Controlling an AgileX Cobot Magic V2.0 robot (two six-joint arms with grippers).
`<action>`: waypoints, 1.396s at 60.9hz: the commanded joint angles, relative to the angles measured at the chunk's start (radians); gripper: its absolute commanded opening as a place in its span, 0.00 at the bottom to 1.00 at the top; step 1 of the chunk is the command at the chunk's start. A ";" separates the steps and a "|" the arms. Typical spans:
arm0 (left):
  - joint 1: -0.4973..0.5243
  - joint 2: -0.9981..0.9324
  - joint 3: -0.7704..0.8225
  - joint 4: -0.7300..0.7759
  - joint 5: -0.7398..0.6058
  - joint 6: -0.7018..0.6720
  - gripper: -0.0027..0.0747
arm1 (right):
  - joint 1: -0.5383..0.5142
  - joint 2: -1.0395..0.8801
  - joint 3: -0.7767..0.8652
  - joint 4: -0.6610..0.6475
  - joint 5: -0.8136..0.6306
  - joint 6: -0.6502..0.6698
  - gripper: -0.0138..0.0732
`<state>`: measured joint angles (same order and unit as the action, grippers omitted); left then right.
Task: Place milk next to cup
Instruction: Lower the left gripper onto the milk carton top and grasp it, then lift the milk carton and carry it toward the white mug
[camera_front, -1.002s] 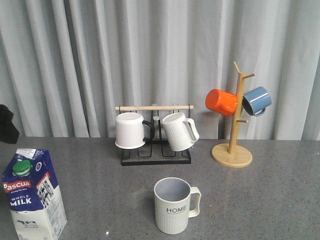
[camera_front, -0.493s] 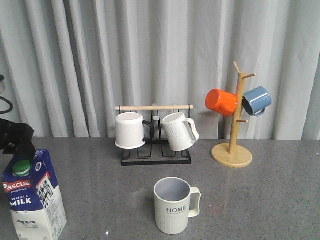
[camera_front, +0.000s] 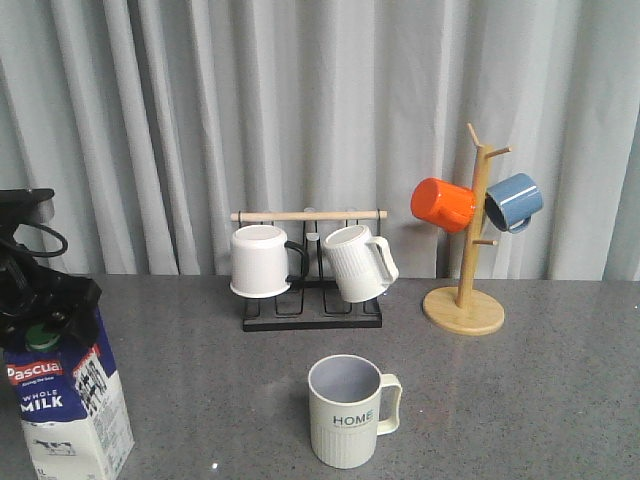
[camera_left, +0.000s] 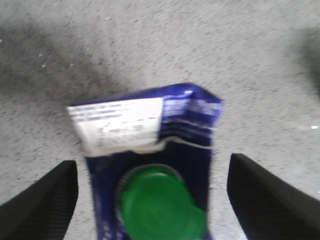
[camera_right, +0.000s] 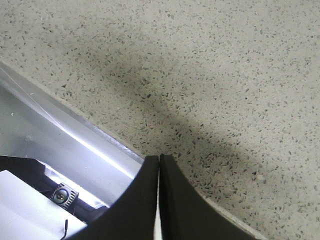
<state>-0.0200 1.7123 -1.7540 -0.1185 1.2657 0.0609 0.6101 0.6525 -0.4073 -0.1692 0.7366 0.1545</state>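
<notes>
Front view: we face forward across the grey speckled tabletop (camera_front: 520, 400). Left wrist view: close above the blue-and-white gable-top milk carton (camera_left: 150, 150), shared with front (camera_front: 68, 400).

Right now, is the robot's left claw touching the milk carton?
Apart. The left wrist view shows the left gripper wide open, with grey table visible between each finger and the milk carton.

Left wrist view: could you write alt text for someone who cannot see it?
A tall dark blue milk carton with a green round cap, seen from above, sits between the two open black fingers of the left gripper, neither visibly touching it. Beneath lies a speckled grey tabletop; the picture is slightly blurred.
</notes>
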 joint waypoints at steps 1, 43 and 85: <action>-0.002 -0.021 -0.027 -0.003 -0.018 -0.006 0.79 | -0.001 0.000 -0.024 -0.020 -0.039 0.002 0.15; -0.002 -0.004 -0.030 -0.074 -0.018 -0.006 0.24 | -0.001 0.000 -0.024 -0.020 -0.039 0.002 0.15; -0.161 0.093 -0.323 -0.347 -0.098 0.062 0.14 | -0.001 0.000 -0.024 -0.019 -0.038 0.002 0.15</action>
<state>-0.1405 1.8102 -2.0353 -0.4989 1.2143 0.1592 0.6101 0.6525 -0.4073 -0.1692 0.7416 0.1545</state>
